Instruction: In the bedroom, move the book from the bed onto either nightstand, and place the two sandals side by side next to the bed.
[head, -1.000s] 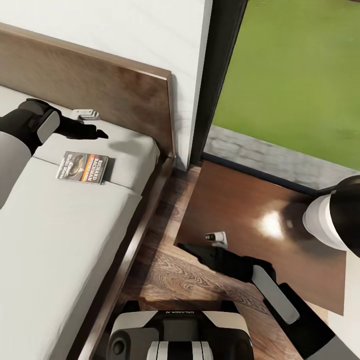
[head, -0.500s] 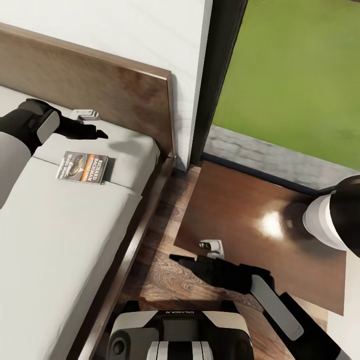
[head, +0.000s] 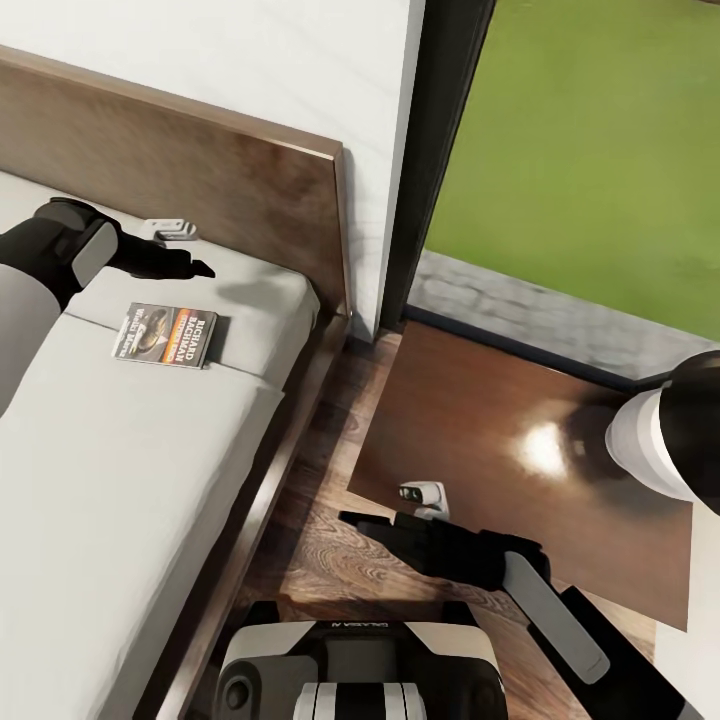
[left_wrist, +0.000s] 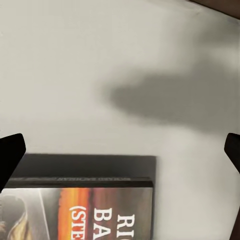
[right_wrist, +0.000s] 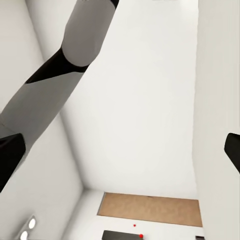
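The book (head: 166, 335) lies flat on the bed (head: 120, 470), near the headboard end and nearer the side edge that faces the nightstand (head: 520, 440). It lies across the line where the raised pillow part of the mattress begins. The left claw (head: 190, 268) hovers just past the book, towards the headboard, and clear of it. In the left wrist view both fingertips sit far out at the picture's sides with only bare mattress between them, so the left claw is released and wide. The book's top edge (left_wrist: 80, 200) shows low in that view, meaning the claw is aimed beyond the cover, not over it.

To do the pick well, I judge the claw should first draw back until the book lies centred between the fingers, then come down with the fingers straddling the short width. The paperback is thin and lies on soft bedding, so pressing down a little should let a finger get under an edge. Too shallow a bite could let it slip.

The right claw (head: 350, 518) hangs over the floor between bed and nightstand. Its tips sit wide apart in the right wrist view, so it is released and empty. The nightstand top is close, so the carry is short.
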